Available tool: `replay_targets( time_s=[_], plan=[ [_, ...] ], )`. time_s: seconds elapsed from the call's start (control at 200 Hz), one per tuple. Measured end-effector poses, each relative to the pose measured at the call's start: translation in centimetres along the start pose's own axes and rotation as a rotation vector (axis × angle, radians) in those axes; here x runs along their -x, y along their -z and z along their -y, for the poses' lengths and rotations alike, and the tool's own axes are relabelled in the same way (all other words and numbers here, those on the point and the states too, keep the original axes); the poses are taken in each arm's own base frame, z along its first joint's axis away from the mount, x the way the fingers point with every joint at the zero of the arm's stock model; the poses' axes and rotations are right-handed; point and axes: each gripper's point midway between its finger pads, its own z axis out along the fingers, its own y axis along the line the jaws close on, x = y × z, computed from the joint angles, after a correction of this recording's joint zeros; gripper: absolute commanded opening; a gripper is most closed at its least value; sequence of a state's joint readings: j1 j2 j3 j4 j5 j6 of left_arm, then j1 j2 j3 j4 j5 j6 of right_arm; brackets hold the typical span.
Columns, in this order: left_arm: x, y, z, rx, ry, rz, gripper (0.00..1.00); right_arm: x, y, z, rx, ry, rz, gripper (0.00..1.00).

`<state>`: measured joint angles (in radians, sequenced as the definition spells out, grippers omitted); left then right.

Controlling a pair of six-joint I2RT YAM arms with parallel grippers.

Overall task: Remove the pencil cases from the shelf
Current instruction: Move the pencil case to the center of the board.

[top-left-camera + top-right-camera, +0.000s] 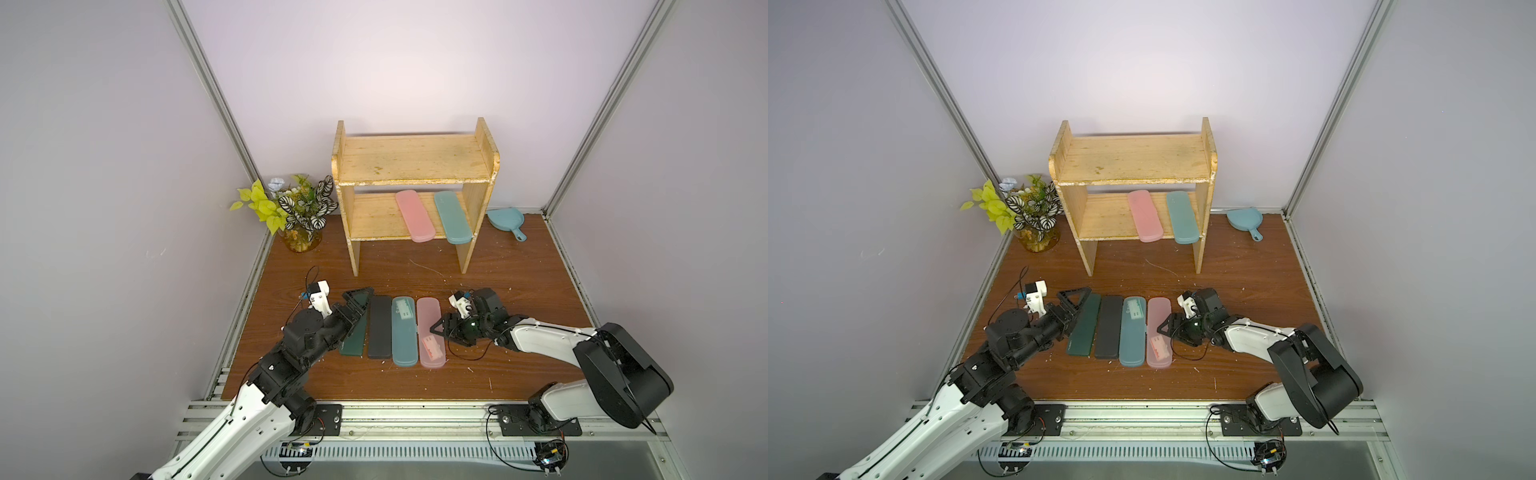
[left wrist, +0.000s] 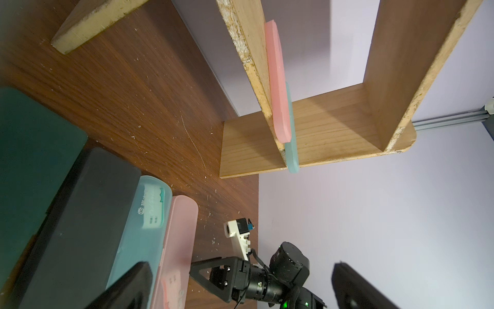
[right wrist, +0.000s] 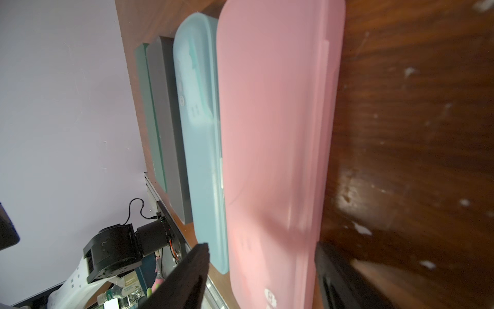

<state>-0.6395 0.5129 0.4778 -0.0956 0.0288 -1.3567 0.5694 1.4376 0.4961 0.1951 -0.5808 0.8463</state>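
The wooden shelf [image 1: 415, 158] stands at the back; its top tier is bare. On its lower tier lie a pink pencil case [image 1: 414, 216] and a teal one [image 1: 453, 217], both sticking out over the front edge. In front of it, a dark green case [image 1: 353, 340], a black case [image 1: 380, 328], a teal case [image 1: 404, 332] and a pink case [image 1: 430, 320] lie side by side on the table. My left gripper [image 1: 353, 305] is open above the far end of the dark green case. My right gripper [image 3: 262, 256] is open, its fingers at the right edge of the pink table case [image 3: 272, 133].
A potted plant in a glass jar [image 1: 297, 216] stands left of the shelf. A blue dustpan [image 1: 505, 222] lies to the shelf's right by the back wall. Grey walls close three sides, and a metal rail [image 1: 415, 415] runs along the front.
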Motion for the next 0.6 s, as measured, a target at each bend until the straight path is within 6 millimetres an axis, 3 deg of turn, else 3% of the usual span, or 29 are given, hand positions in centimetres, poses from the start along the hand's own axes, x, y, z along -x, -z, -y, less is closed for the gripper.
replay_targets(
  time_s=[0.601],
  plan=[
    [0.1,0.7,-1.2,0.048,-0.003,0.010,0.99,0.1,-4.2,-3.7,0.030,0.031,-0.072,0.70]
  ],
)
